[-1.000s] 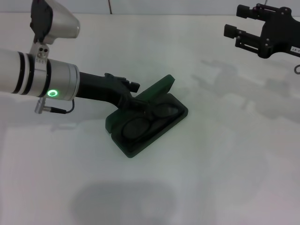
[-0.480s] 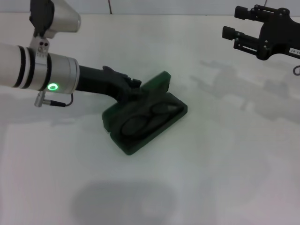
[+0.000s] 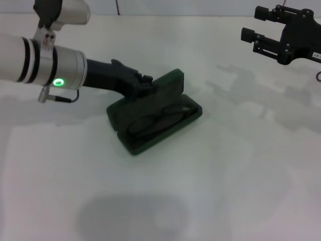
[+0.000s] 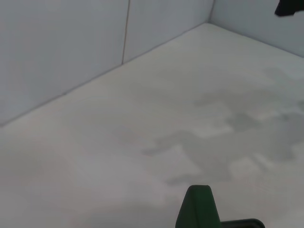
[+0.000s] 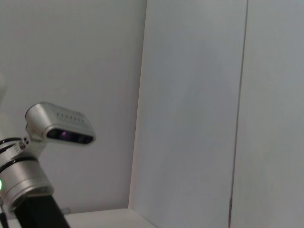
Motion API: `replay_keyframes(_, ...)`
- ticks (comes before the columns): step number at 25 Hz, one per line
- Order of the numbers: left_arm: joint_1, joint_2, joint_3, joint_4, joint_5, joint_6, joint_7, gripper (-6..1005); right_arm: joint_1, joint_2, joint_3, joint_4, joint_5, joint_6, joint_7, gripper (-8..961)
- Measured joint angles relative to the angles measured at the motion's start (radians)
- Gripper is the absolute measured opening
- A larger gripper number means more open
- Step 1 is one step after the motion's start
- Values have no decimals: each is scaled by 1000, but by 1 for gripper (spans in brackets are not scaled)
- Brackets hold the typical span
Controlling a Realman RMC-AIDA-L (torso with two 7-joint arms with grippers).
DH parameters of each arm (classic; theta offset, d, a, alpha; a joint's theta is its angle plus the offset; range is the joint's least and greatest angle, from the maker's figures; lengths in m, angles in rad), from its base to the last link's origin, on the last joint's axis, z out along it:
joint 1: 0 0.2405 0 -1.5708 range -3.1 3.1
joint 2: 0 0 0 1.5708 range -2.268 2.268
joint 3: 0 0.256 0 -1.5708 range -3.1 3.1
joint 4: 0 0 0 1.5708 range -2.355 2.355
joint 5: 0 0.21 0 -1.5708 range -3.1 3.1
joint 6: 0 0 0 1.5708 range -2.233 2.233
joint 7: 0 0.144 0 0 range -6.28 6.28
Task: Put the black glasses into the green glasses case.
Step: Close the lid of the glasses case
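The green glasses case (image 3: 153, 118) lies open on the white worktop (image 3: 225, 175), a little left of the middle, set at a slant so that one end points near-left and the other far-right. Its lid stands tilted up along the far-left side, and the tray faces upward. Inside the tray lie the black glasses (image 3: 159, 118), the two round lenses side by side along the length of the case, the thin frame showing dark against the dark lining.

The left claw (image 3: 145, 86) reaches in from the left, low over the worktop, its black tip right at the far-left edge of the raised lid. It grips the lid's edge, one finger on each side, though the fingers are hard to make out from here, since they merge with the dark case. A green light glows on the silver sleeve of that arm. The left wrist view shows only a corner of the green lid (image 4: 197, 208) at its edge and bare worktop running to the pale walls beyond.

The right claw (image 3: 253, 29) hangs high at the far right, well apart from the case, its two black fingers (image 3: 253, 36) parted with clear space between them and holding nothing. Soft shadows lie on the worktop beneath it.
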Motion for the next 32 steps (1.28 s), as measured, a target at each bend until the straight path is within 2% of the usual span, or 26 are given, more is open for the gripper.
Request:
replay_keyframes(3,-2,0,1,43,19,0,19,203,-3,1,0,0,0,-1,-5,577)
replay_keyframes(7,-17,-3,5,65,24,0,139,224,-12,1,0,-1,1,-2,-7,578)
replay_keyframes(11,-39,0,56,49,24,5,289,246,-20,2,-1,0,2,-7,-17,579)
replay_keyframes(15,-86,4,88,12,24,35,345,267,-27,3,-1,1,2,-9,-19,581)
replay_keyframes(21,-143,13,88,-36,25,64,357,300,-27,3,-5,11,2,-9,-32,582)
replay_keyframes(28,-172,-4,91,-31,153,63,292,338,-27,2,-2,22,2,-6,-45,584)
replay_keyframes(32,-177,-8,98,-32,173,64,264,359,-23,1,-2,23,2,-2,-45,585)
